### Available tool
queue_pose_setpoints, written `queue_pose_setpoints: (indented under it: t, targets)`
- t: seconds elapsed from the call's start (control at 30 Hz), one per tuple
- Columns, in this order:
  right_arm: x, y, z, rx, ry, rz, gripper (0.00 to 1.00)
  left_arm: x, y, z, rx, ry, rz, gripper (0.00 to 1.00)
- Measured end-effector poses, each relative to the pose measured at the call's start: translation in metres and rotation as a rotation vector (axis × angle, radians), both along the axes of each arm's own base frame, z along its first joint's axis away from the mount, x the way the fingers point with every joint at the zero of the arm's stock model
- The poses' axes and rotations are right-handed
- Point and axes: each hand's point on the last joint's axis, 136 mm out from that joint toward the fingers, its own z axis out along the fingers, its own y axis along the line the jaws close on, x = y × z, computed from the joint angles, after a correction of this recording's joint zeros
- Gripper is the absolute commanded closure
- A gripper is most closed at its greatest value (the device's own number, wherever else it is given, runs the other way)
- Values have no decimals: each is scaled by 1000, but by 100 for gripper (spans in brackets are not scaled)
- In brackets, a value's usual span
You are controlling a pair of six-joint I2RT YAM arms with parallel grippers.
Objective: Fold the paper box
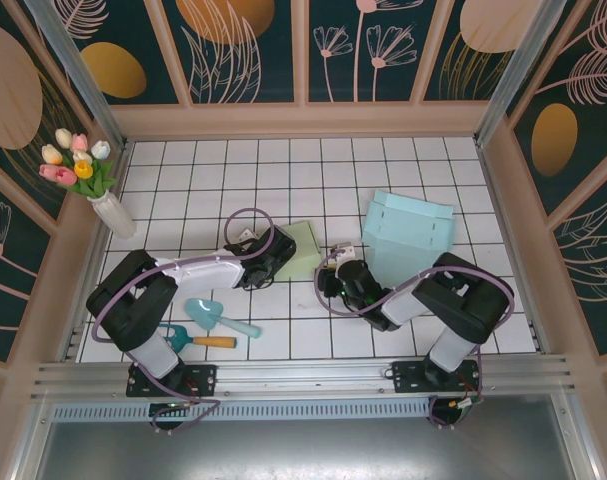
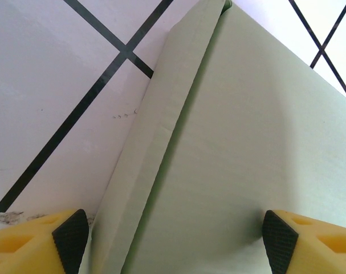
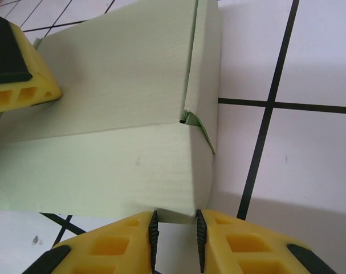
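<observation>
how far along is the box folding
Done: the green paper box has creased walls and one corner tucked. In hand: the right gripper has its jaws pinched on the box's near edge; the left gripper straddles it, jaws open. Left: the end flap looks loose, so closing remains.

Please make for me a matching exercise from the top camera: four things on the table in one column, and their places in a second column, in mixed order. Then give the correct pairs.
Things:
1. green paper box
2. blue paper box
3. vase of tulips
4. teal scoop

Places:
a. near edge of the table, on the left side
b. far left edge
c. centre
d. right of centre

Pairs: 1-c, 2-d, 3-b, 4-a.
</observation>
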Motion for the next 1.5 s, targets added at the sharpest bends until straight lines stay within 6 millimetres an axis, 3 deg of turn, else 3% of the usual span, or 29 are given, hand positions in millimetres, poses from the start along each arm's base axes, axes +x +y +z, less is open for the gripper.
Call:
queue_pose_setpoints:
  t: [0.33, 0.9, 1.3, 1.5]
  targets:
    - [-3, 1, -2, -8, 7, 8, 72, 0, -1, 0, -18, 5, 20, 29]
    - [-3, 0, -1, -12, 3, -4, 67, 2, -1, 0, -20, -8, 35, 30]
    - [-13, 3, 36, 76, 32, -24, 70, 4, 2, 0, -10, -23, 43, 30]
    - [-12, 3, 42, 80, 44, -36, 70, 4, 2, 0, -9, -23, 44, 30]
